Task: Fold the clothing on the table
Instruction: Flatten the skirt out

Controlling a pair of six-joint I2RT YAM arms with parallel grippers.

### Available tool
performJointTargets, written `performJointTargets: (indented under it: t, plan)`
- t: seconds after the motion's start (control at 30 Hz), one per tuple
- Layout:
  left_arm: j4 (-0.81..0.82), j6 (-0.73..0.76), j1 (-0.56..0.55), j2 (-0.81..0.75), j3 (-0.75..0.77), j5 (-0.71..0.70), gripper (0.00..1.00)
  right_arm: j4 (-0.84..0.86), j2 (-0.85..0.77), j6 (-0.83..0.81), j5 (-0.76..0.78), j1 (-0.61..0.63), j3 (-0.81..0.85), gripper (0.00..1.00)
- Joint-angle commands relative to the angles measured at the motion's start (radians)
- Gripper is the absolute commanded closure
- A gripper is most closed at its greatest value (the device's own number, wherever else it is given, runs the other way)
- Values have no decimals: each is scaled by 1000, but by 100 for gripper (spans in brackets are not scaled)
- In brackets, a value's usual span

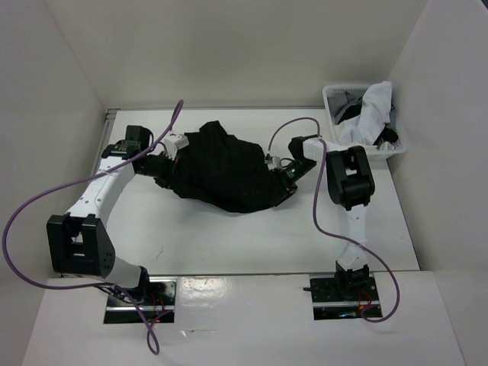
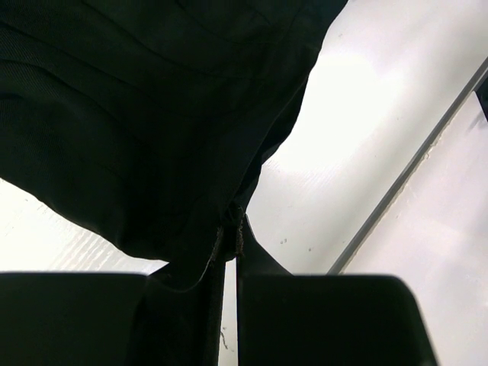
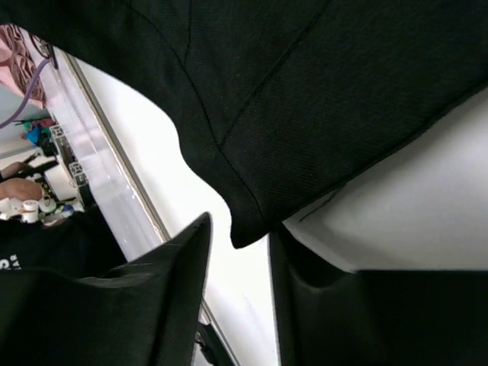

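The left claw [image 2: 232,229] is pressed together, pinching the skirt's [image 1: 225,168] left edge. The right claw [image 3: 240,226] is spread, with a skirt corner hanging at its gap. The skirt lies bunched mid-tabletop [image 1: 229,236], nearer the far edge.

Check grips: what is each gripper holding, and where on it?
Left gripper pinches the black skirt at its left-side edge. Right gripper holds nothing: jaws apart, a skirt corner just at their mouth.

1. Black skirt [image 3: 305,91] fills top of view, w/ seams and soft folds.
2. R gripper [image 3: 240,226]: dark fingers [image 3: 168,290] apart, skirt corner hanging btwn tips.
3. White table [image 3: 412,198] beneath; metal edge rail [image 3: 114,152] crosses diagonally.
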Motion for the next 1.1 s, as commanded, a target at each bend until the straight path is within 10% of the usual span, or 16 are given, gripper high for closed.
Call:
performJointTargets:
  t: [0.0, 0.33, 1.07]
  plan:
    - [-11, 29, -5, -39, -9, 30, 92, 15, 24, 9, -24, 4, 66, 61]
    - [-31, 29, -23, -57, -18, 21, 92, 26, -34, 1, -24, 4, 45, 100]
    - [-333, 274, -106, -359, 296, 28, 100, -235, -668, -94, 18, -37, 189, 100]
